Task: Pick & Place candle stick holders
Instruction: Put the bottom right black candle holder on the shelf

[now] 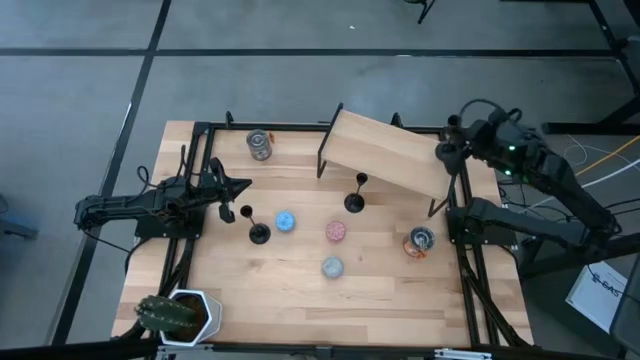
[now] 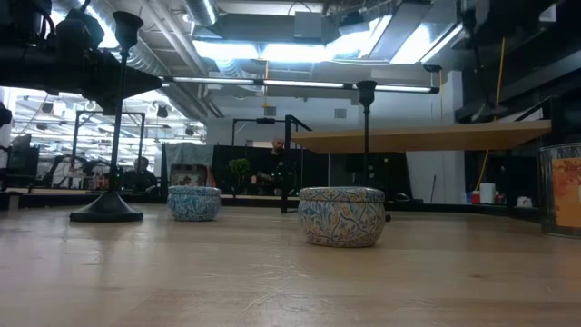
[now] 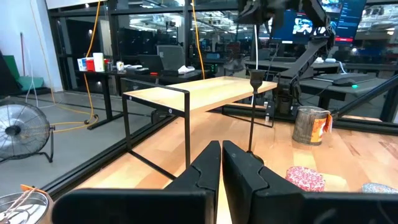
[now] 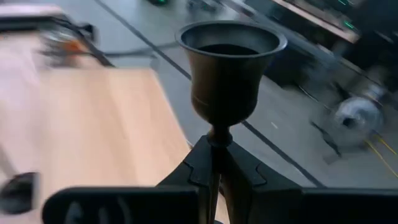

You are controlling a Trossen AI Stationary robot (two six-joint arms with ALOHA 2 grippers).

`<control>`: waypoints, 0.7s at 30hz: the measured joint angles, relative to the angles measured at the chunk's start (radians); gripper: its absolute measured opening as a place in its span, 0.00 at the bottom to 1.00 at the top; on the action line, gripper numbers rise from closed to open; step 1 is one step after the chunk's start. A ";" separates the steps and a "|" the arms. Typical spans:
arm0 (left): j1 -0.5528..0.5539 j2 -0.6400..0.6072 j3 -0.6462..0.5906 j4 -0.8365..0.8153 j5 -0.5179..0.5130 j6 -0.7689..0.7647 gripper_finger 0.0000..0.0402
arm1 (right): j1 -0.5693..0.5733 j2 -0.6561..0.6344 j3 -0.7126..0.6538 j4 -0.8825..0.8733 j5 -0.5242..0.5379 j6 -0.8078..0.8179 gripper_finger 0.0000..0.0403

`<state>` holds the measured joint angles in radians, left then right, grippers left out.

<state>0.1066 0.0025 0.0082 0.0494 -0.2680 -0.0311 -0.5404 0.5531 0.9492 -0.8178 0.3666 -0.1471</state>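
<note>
Here, black candle stick holder [image 4: 229, 65]: goblet cup, thin stem.

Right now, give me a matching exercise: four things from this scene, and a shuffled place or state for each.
1 left gripper
2 right gripper
3 cactus
4 pink disc

A at a corner of the table
B shut on a candle stick holder
C shut, holding nothing
D mid-table

Pairs: 1-C, 2-B, 3-A, 4-D

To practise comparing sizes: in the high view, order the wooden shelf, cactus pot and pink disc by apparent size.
1. Wooden shelf, clearly largest.
2. Cactus pot.
3. Pink disc, smallest.
</note>
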 joint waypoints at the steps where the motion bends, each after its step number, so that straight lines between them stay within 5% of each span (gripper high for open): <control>1: 0.000 0.000 0.000 0.000 0.000 0.000 0.03 | -0.003 0.000 -0.024 0.024 0.013 0.006 0.06; 8: 0.000 0.000 0.000 0.000 0.000 0.000 0.03 | -0.026 0.001 -0.146 0.204 0.025 0.016 0.06; 21: 0.000 0.000 0.000 0.000 0.000 0.000 0.02 | -0.071 -0.079 -0.151 0.175 0.026 0.121 0.06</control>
<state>0.1062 0.0025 0.0082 0.0494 -0.2680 -0.0311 -0.6117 0.4737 0.7979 -0.6430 0.3924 -0.0263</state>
